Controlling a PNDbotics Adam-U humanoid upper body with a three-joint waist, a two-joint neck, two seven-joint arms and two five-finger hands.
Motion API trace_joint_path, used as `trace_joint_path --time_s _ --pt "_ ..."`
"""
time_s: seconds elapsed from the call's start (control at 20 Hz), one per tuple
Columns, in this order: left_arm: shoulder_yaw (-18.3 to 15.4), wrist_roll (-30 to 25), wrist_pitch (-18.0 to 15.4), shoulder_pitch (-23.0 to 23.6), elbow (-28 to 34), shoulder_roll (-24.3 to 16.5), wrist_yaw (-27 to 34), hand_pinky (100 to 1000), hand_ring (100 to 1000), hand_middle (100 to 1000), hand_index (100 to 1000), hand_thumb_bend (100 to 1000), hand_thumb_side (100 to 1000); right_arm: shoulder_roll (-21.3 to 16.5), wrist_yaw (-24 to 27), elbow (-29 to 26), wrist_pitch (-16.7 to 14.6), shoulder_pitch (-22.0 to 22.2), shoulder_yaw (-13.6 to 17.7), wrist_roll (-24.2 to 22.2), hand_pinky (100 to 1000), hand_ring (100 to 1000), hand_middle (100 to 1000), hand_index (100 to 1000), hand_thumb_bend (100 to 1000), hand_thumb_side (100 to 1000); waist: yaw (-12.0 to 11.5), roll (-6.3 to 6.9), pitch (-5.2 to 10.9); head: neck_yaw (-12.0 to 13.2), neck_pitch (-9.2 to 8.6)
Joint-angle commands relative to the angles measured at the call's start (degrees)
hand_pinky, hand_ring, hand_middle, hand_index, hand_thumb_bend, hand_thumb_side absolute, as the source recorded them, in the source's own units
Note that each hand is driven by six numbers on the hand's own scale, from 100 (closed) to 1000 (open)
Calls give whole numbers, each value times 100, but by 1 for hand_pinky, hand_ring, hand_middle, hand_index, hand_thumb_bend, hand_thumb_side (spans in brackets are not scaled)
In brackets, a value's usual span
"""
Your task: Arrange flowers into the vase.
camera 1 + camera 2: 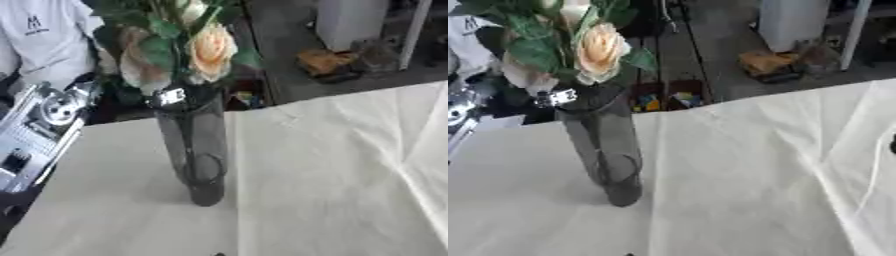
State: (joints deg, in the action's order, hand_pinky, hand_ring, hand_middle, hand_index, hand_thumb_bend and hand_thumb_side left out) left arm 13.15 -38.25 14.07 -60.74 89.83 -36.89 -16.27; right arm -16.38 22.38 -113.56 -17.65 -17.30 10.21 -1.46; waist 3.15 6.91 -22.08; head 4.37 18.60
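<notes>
On the tabletop: a tall dark vase (197,150) stands on the white-covered tabletop (332,190).
Flowers: peach flowers (210,50) with green leaves already sit in the vase. Their stems go down inside the glass.
Long way of the vase: straight up and down, with the mouth at the top. A new stem would have to come in from above, I think.
Small piece at the mouth: a little silver and black thing (171,96) sits at the vase rim. I cannot tell what it is.
Left arm: a silver and white part of the left arm (39,130) shows at the left edge. It slants up and away, and its top end is near the vase mouth.
Vase from the left arm: just to its right, near but not touching.
Left hand: I cannot make it out, so I cannot tell if it is spread, pressed together or pinching.
Right hand: it does not show. A small dark bit (892,145) pokes in at the right edge, well apart from the vase, and I cannot tell what it is.
Nearer arm: the left one, by a lot.
Task so far: it looks mostly done, as I see no loose flower on the cloth.
</notes>
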Motion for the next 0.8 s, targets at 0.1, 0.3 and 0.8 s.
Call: trace_joint_path --time_s 0.1,0.3,0.8 --pt "-146 -183 36 -145 43 -176 -99 909 946 1000 1000 470 1000 -84 34 -103 17 -31 28 7 893 801 321 902 100 925 -11 -36 151 -12 27" --pt "-199 -239 65 -130 38 -201 -157 910 949 1000 1000 447 1000 -90 28 -103 13 -31 31 7 893 800 320 902 100 923 -18 -35 140 -15 40" --pt "-292 -389 32 -55 22 -310 -154 915 954 1000 1000 446 1000 -98 19 -103 40 -40 30 27 894 801 319 903 100 923 -44 -26 132 -32 47"
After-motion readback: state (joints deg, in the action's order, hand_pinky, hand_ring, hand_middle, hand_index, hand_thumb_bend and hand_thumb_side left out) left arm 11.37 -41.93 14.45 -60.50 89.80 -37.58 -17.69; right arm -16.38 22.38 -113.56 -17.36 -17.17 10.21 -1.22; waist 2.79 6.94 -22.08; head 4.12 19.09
